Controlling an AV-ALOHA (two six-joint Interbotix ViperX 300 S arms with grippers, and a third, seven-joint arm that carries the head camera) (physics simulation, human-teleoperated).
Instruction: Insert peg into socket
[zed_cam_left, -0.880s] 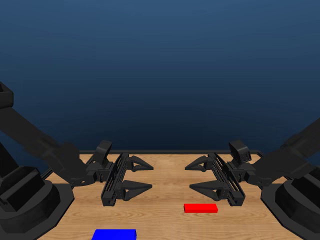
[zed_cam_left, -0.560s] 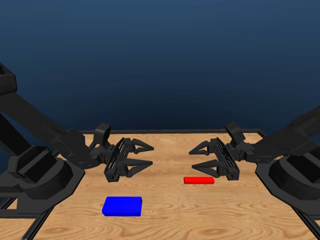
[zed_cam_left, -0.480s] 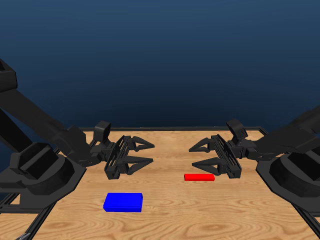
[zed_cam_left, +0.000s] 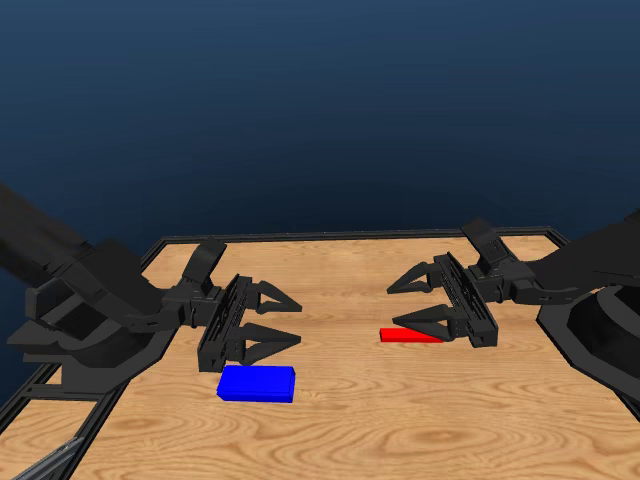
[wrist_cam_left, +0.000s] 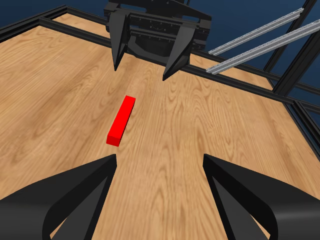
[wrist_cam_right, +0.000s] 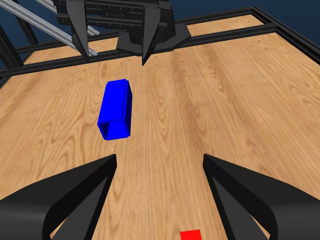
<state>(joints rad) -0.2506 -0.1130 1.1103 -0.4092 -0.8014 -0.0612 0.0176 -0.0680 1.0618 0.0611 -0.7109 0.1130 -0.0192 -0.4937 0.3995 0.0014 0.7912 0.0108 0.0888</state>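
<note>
The slim red peg (zed_cam_left: 410, 336) lies flat on the table, just below and in front of my right gripper (zed_cam_left: 398, 305), which hovers open and holds nothing. The blue socket (zed_cam_left: 256, 383) lies flat right below my left gripper (zed_cam_left: 292, 320), whose jaws are also spread with nothing between them. In the left wrist view the peg (wrist_cam_left: 121, 120) lies ahead of the jaws, with the right gripper (wrist_cam_left: 140, 73) beyond it. The right wrist view shows the socket (wrist_cam_right: 115, 109) ahead, one end of the peg (wrist_cam_right: 190, 235) between my jaws, and the left gripper (wrist_cam_right: 116, 55) far across.
A black frame rail (zed_cam_left: 340, 237) borders the wooden table (zed_cam_left: 400, 420). The arm bases stand at the left (zed_cam_left: 90, 340) and right (zed_cam_left: 600, 345). Silver bars (wrist_cam_left: 260, 40) show beyond the table's edge.
The head camera has risen and tilted down, so more of the table shows. Both grippers have tipped downward and now hang closer over the socket and the peg, still open.
</note>
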